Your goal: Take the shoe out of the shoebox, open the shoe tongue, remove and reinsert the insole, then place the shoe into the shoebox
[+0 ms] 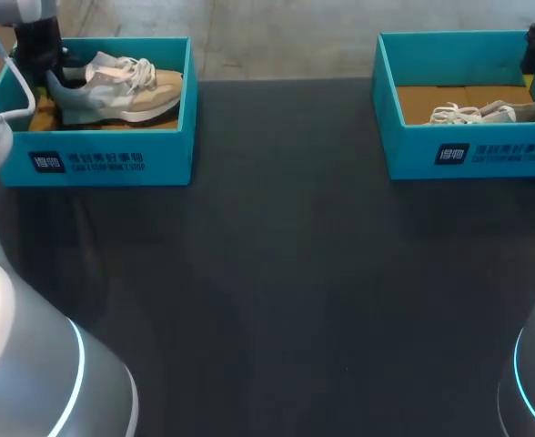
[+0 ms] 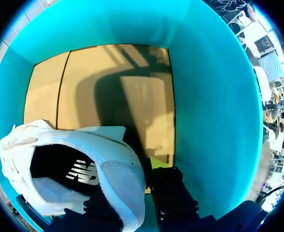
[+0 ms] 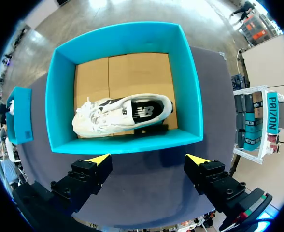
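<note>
In the left shoebox (image 1: pixel 104 159), left end effector (image 2: pixel 134 181) pinches the shoe (image 1: pixel 122 86) at its heel; long axis runs box-lengthwise, toe toward mid worktop (image 1: pixel 277 273).

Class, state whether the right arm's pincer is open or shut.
Open: the right pincer holds its yellow-tipped fingers wide apart over the table, nothing between them.

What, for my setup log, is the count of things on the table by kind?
Shoeboxes: 2 (left shoebox, right shoebox)
Shoes: 2 (left shoe, right shoe)
Total: 4
</note>
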You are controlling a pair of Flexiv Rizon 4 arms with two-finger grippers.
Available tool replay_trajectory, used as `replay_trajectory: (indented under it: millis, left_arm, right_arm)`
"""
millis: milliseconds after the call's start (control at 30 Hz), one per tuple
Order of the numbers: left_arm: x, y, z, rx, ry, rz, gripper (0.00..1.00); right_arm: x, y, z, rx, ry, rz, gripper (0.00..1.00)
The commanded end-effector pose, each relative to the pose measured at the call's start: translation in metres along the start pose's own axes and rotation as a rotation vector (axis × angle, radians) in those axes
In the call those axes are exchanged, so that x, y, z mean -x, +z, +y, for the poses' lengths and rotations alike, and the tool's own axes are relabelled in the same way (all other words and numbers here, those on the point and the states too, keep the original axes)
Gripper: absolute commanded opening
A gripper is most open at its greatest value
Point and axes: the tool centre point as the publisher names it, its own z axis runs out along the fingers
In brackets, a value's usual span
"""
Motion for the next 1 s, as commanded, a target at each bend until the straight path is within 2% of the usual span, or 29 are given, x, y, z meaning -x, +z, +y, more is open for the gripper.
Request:
replay_trajectory:
  millis: [33,533,867,1000]
  left_arm:
    - [-0.005,-0.013,0.003,-0.135,0.003,-0.013,0.00]
    - [-0.024,-0.065,-0.012,-0.050,-0.028,-0.050,0.00]
    - [-0.037,-0.097,-0.029,0.005,-0.029,-0.059,0.00]
    - [-0.040,-0.116,-0.042,0.015,-0.031,-0.090,0.00]
  right_arm:
    - [0.000,0.000,-0.001,0.003,0.001,0.000,1.00]
    - [0.000,0.000,-0.001,0.003,0.001,0.000,1.00]
    - [0.000,0.000,-0.001,0.003,0.001,0.000,1.00]
    - [0.000,0.000,-0.001,0.003,0.001,0.000,1.00]
